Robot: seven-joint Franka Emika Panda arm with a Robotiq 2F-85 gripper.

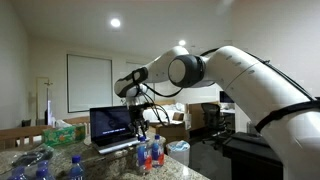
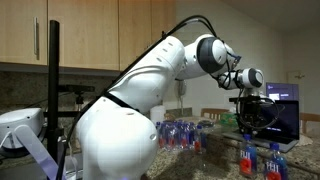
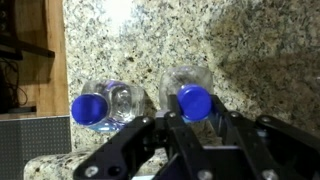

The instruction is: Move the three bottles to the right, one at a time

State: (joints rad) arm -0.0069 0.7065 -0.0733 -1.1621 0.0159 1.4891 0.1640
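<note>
In the wrist view two clear bottles with blue caps stand on the speckled granite counter (image 3: pixel 130 40). My gripper (image 3: pixel 195 120) is shut on the cap of the right bottle (image 3: pixel 194 101). The other bottle (image 3: pixel 90 108) stands free to its left. In both exterior views the two red-and-blue labelled bottles stand side by side under the gripper (image 1: pixel 140 130) (image 2: pixel 255 118): one bottle (image 1: pixel 143 153) (image 2: pixel 247 160) sits right below the fingers, its neighbour (image 1: pixel 157 152) (image 2: pixel 272 163) close beside it.
An open laptop (image 1: pixel 112 124) (image 2: pixel 285 108) stands just behind the bottles. A green tissue box (image 1: pixel 65 131) and a bluish plastic bundle (image 1: pixel 35 165) (image 2: pixel 180 135) lie further along the counter. A wooden floor shows past the counter on the left of the wrist view.
</note>
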